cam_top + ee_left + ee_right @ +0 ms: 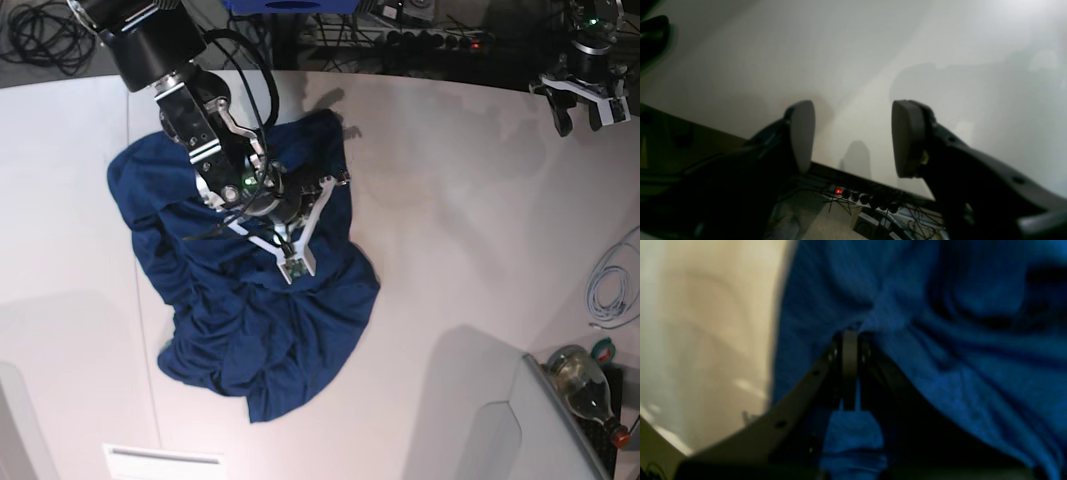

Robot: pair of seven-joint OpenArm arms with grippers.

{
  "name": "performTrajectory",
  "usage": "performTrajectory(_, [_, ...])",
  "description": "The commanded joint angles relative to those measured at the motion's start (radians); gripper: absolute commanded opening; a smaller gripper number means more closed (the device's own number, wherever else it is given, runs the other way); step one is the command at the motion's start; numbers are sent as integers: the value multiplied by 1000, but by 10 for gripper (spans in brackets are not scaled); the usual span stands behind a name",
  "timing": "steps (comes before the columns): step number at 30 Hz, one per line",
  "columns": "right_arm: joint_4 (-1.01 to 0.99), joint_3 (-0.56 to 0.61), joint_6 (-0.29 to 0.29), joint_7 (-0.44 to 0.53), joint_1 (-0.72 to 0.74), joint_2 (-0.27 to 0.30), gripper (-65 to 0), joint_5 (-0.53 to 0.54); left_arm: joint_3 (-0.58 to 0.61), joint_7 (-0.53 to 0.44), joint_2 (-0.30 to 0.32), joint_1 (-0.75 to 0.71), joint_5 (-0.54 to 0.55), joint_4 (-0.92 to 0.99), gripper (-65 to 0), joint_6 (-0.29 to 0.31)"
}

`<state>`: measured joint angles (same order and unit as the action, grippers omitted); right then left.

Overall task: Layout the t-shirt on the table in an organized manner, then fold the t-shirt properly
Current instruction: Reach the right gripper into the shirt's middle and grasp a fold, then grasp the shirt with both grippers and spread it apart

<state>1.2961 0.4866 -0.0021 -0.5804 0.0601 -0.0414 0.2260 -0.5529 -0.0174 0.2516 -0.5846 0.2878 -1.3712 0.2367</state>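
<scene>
The dark navy t-shirt [255, 320] lies crumpled in a loose heap on the left half of the white table [450, 230]. My right gripper [318, 185] reaches down into the heap's upper part. In the right wrist view this gripper [849, 336] is shut, with a bunched fold of the t-shirt [973, 373] pinched between its pads, and bare table [706, 340] shows to the left. My left gripper [583, 118] hovers at the table's far right edge, away from the cloth. Up close, the left gripper [855, 136] stands open over the bare table [873, 60], holding nothing.
A power strip with a red light [838, 191] and tangled cables lie on the floor past the table edge. A white cable [605, 285] and a bottle [580, 375] are at the right edge. A grey panel [510, 430] stands at the bottom right.
</scene>
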Motion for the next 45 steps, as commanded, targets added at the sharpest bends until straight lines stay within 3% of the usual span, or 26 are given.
performTrajectory(1, [49, 30, 7, 9, 5, -24, -648, 9, -6, -23, 15, -7, 1, -12, -291, 0])
performTrajectory(8, [122, 278, 9, -39, -3, -50, -647, 9, -12, -23, 15, -5, 6, -21, -291, 0])
performTrajectory(13, [109, 343, 11, -39, 1, -56, -645, 9, -8, -23, 15, -5, 6, -57, -291, 0])
performTrajectory(17, [89, 392, 80, -42, 1, -55, -639, 9, -6, -20, 15, 21, 0, -93, -291, 0])
performTrajectory(19, [103, 403, 121, -66, -4, -48, -587, 9, -3, 17, 15, 33, 0, -127, -291, 0])
performTrajectory(23, [230, 395, 126, -126, -7, 5, -368, 6, 54, 149, 16, 96, 0, -225, -291, 0])
performTrajectory(25, [336, 344, 124, -126, -33, 64, -285, 8, 100, 208, 16, 136, 0, -273, -293, 2])
performTrajectory(27, [440, 238, 124, -128, -85, 111, -282, 8, 166, 251, 16, 180, 0, -302, -299, 23])
performTrajectory(30, [558, -19, 123, -126, -217, 136, -285, 9, 290, 280, 16, 251, 0, -308, -438, 36])
performTrajectory(31, [580, -124, 123, -125, -268, 136, -311, 9, 344, 290, 15, 280, 0, -304, -527, 36])
performTrajectory(32, [589, -216, 123, -125, -309, 128, -375, 9, 394, 302, 15, 308, 0, -297, -622, 36])
performTrajectory(33, [589, -294, 123, -123, -337, 111, -458, 9, 440, 311, 13, 332, 0, -290, -650, 36])
performTrajectory(35, [578, -446, 126, -123, -386, 81, -650, 9, 554, 320, 7, 395, 0, -251, -650, 36])
performTrajectory(38, [529, -549, 129, -123, -411, 77, -624, 9, 718, 319, 5, 493, 0, -136, -650, 31])
performTrajectory(40, [469, -575, 129, -123, -408, 77, -650, 9, 811, 314, -5, 558, 0, -24, -650, 31])
performTrajectory(43, [377, -586, 129, -123, -385, 77, -647, 9, 874, 313, -22, 622, 0, 131, -650, 25])
performTrajectory(45, [314, -587, 127, -123, -369, 77, -647, 6, 881, 313, -24, 642, 0, 214, -650, -26])
